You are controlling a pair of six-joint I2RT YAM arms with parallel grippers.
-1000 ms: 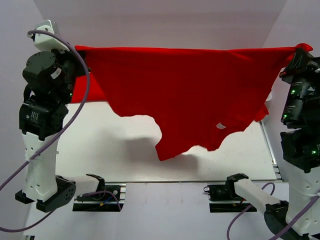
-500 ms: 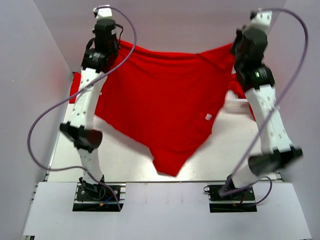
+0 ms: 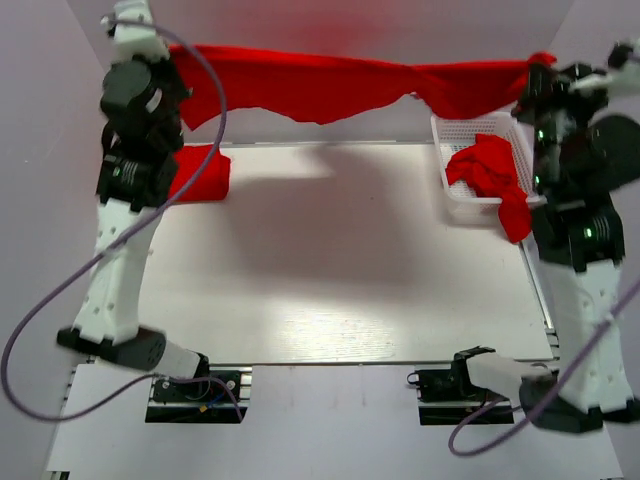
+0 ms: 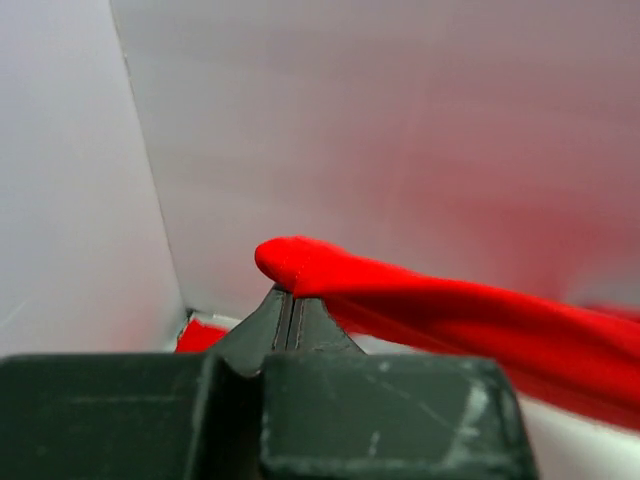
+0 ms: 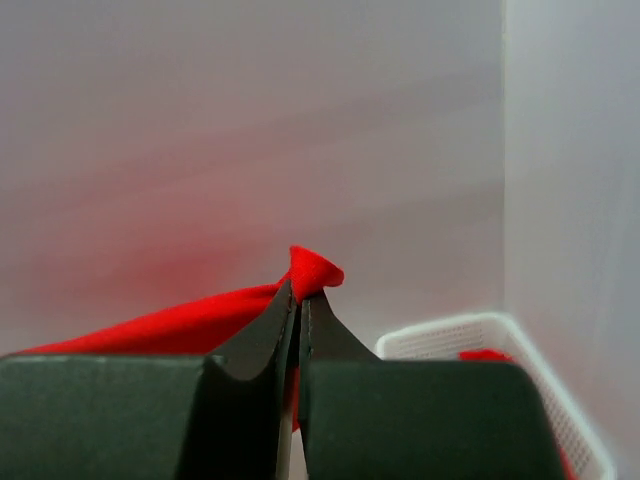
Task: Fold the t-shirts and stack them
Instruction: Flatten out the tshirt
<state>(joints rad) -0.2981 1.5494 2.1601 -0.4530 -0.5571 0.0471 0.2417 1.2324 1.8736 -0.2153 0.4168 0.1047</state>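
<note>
A red t-shirt point(image 3: 340, 80) is stretched in the air across the far side of the table, held at both ends. My left gripper point(image 3: 178, 52) is shut on its left end point(image 4: 300, 262). My right gripper point(image 3: 532, 65) is shut on its right end point(image 5: 312, 270). A folded red t-shirt point(image 3: 198, 172) lies at the far left of the table. More crumpled red t-shirts point(image 3: 490, 170) fill the white basket point(image 3: 452, 128), one hanging over its near edge.
The white lattice basket stands at the far right of the table and shows in the right wrist view point(image 5: 470, 335). White walls close in the left, right and back. The arm bases sit at the near edge.
Both grippers swung the shirt away toward the back wall. It now hangs stretched high at the far side instead of draping over the table.
</note>
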